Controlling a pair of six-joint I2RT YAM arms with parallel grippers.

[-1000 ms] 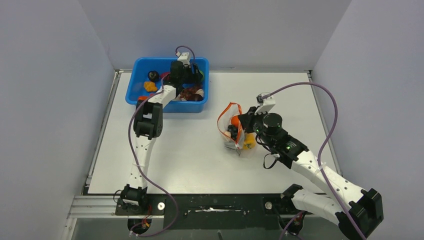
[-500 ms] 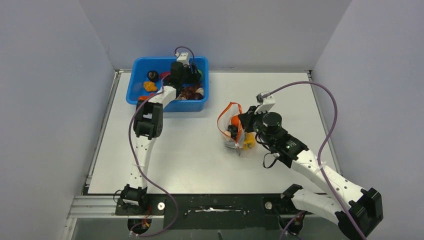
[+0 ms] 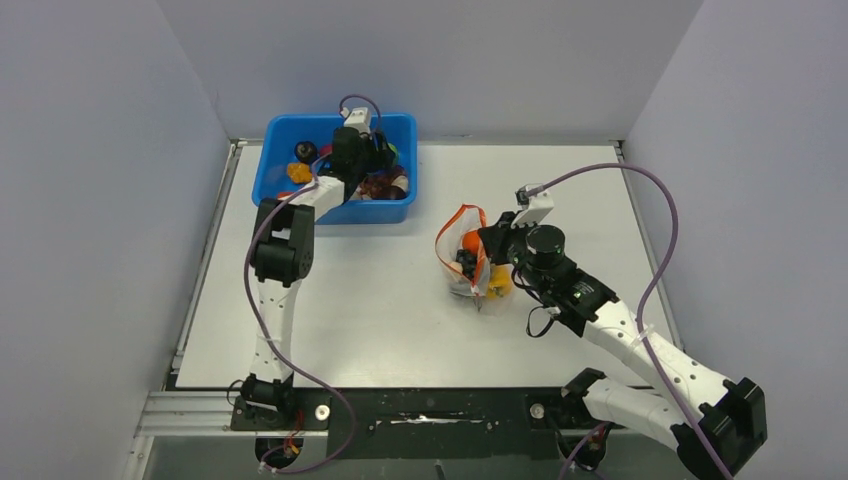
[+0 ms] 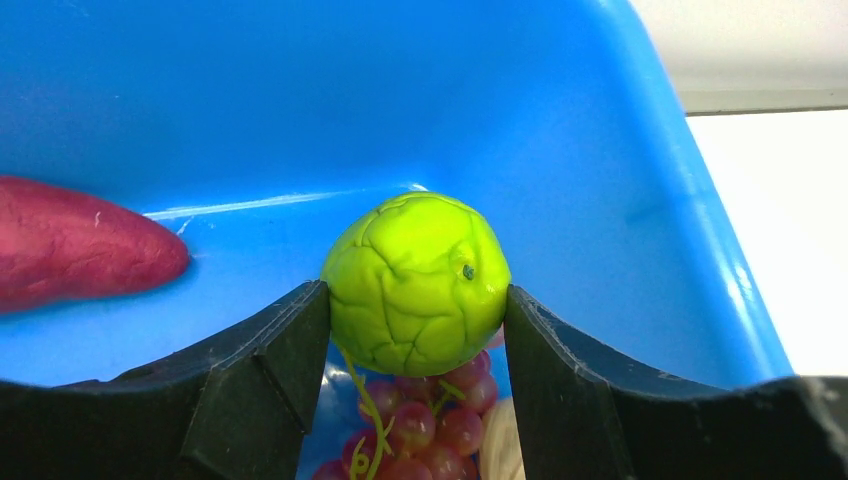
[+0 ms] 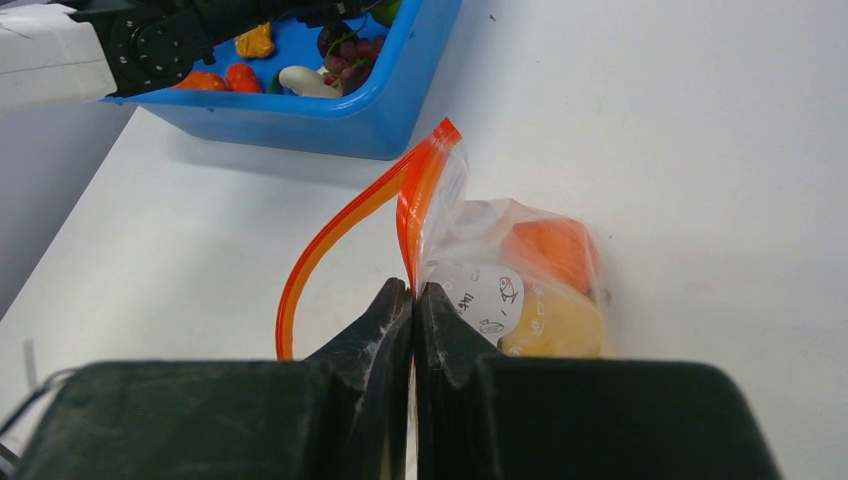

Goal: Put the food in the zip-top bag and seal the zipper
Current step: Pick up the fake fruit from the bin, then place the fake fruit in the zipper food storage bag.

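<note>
left pincer (image 4: 412, 305) pinches the green ball (image 4: 415, 283) across its middle, inside the bin (image 4: 600, 150). the ball is likely light and round, apt to squirt out. right pincer (image 5: 413, 300) pinches the bag (image 5: 500, 270) at its rim on the desk (image 5: 700, 150), by the zipper (image 5: 335, 230). the film looks limp and slippery, so the stiffer strip is the better hold.

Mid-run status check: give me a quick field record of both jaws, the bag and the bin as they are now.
left jaws: shut on green ball, inside blue bin
right jaws: shut on zip-top bag at its mouth edge
zipper: unsealed, mouth gaping
in bag: orange piece, yellow piece
also in bin: grapes below the ball, dark red piece to one side
table: bag rests on it, apart from the bin
</note>
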